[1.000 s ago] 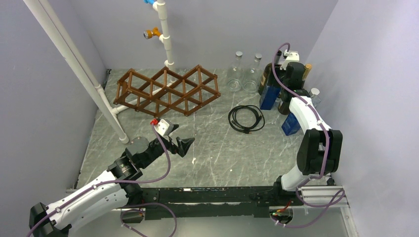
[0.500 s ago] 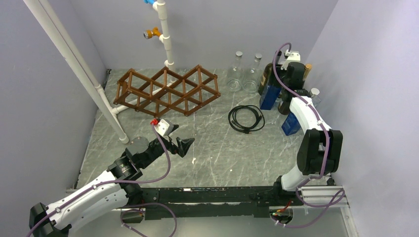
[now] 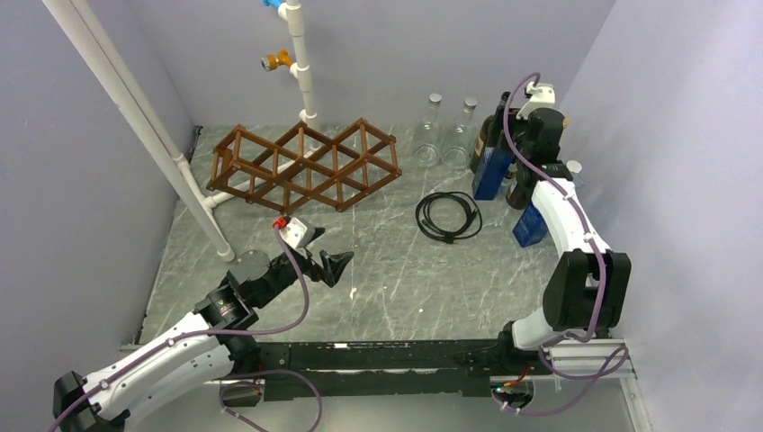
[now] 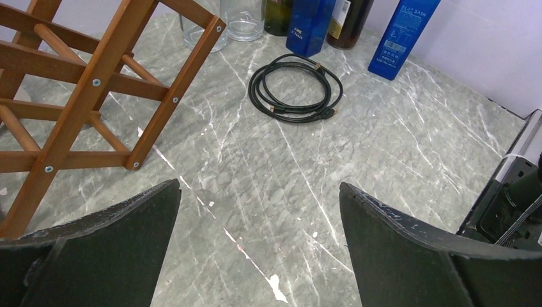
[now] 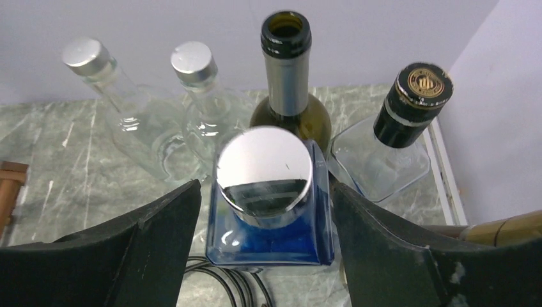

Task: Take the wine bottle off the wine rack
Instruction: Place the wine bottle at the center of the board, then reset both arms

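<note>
The left arm [image 3: 153,364] and right arm [image 3: 558,202] have white link shells joined by black joint housings. A purple cable [image 3: 304,288] loops along each arm. The left end effector [image 4: 259,192] and right end effector [image 5: 265,192] each carry two black wedge-shaped fingers. The white wrist module [image 3: 295,232], centre left of the frame, has a red tip.

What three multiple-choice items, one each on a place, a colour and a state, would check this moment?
1. The black cable lies: A) on the table, right of the wine rack; B) inside the rack; C) atop a bottle.
2. The square bottle under the right gripper is: A) red; B) blue; C) yellow.
3. The left gripper is: A) shut on the cable; B) shut on the rack; C) open, empty.
Answers: A, it coils on bare table; B, blue glass shows below its silver cap; C, jaws wide apart, nothing between.
</note>
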Available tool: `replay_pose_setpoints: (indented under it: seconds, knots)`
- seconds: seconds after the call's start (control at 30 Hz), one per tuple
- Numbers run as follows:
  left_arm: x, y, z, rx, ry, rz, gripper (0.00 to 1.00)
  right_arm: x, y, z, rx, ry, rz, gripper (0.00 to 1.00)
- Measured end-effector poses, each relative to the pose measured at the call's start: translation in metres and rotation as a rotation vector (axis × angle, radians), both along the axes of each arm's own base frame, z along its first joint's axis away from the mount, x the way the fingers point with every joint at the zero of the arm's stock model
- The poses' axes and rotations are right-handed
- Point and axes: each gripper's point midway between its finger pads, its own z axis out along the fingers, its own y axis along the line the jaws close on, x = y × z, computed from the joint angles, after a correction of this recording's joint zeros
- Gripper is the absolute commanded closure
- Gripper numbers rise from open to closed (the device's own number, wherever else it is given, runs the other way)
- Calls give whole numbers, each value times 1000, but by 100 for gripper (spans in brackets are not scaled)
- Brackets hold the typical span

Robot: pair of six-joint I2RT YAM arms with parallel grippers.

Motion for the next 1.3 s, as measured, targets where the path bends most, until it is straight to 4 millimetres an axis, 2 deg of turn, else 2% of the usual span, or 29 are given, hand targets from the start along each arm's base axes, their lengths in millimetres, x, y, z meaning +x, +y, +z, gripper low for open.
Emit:
replay_pose_setpoints:
  seconds: [0.4, 0.6, 0.77, 0.97, 1.13, 1.3]
  knots:
    - [-2, 1, -1, -1, 10, -2, 1, -6, 7, 31, 2, -48, 39, 16]
    - [-1, 0, 5, 12, 29, -3, 1, -18, 13, 66, -50, -84, 98, 9]
    - [9, 0, 27, 13, 50, 17, 0, -41, 24, 98, -119, -104, 193, 1]
    - [26, 17, 48, -19, 64, 87, 1, -82, 46, 131, -159, -130, 340, 0]
    - [44, 45, 51, -36, 105, 178, 1, -119, 66, 138, -142, -131, 464, 0]
    - [54, 64, 62, -45, 123, 233, 1, -150, 72, 129, -129, -108, 503, 0]
